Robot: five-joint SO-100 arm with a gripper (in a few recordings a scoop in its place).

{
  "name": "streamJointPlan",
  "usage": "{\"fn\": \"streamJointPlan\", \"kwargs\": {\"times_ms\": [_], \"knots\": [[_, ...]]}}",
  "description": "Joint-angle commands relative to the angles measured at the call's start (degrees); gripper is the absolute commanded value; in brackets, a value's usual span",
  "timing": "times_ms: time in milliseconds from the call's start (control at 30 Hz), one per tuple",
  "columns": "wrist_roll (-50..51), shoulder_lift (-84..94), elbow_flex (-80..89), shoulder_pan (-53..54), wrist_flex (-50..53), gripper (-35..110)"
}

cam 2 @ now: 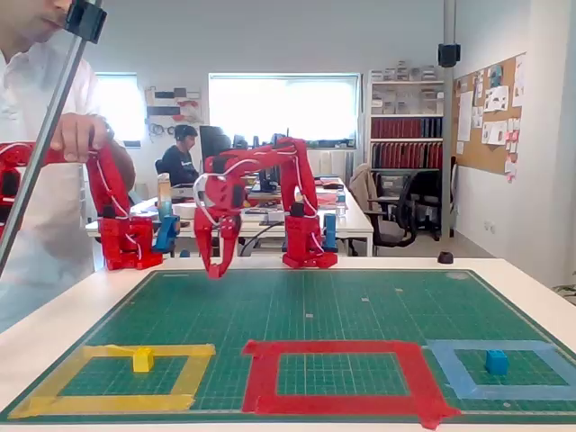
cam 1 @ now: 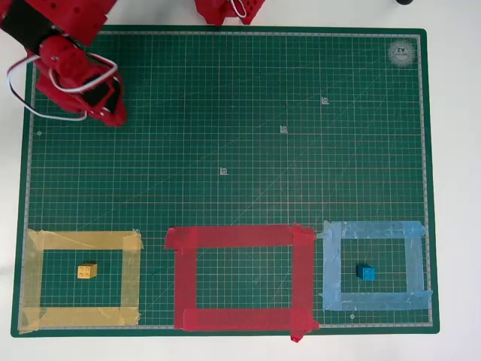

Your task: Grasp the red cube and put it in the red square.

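- Honestly, where is the red cube? I must know it before you move.
- I cannot tell. From my screen the gripper point(cam 2: 217, 268) hangs above the far left corner of the green mat point(cam 1: 225, 90), well apart from the red square point(cam 1: 240, 238). It is red like the cube, so a cube between the fingers would be lost against them. If the fingers are closed or a little apart, I also cannot tell.
- And the red square?
- It lies at the near edge of the mat, between the yellow tape outline point(cam 1: 83, 241) and the light blue tape outline point(cam 1: 376, 229). Its inside is bare mat.
- So what can go wrong?
- First, I may travel to the square with nothing in the fingers, because I only assume a grasp. Second, if the cube is held only weakly, I think it could slip on the long way across the mat and roll away.
- Other cubes?
- The yellow cube point(cam 1: 86, 271) sits inside the yellow outline and the blue cube point(cam 1: 365, 273) inside the blue one. If I drift to one side when lowering, I could release over the wrong outline or on the red tape itself.
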Motion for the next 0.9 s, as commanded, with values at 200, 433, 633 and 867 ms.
{"fn": "streamJointPlan", "kwargs": {"times_ms": [200,433,633,867], "knots": [[20.8,-17.1,-30.0,-17.8,-4.0,0],[26.5,-38.0,-51.8,-21.4,-17.1,0],[47.5,-45.3,-63.1,-24.9,-16.4,-1],[60.0,-42.9,-64.7,-31.6,-4.7,-1]]}}
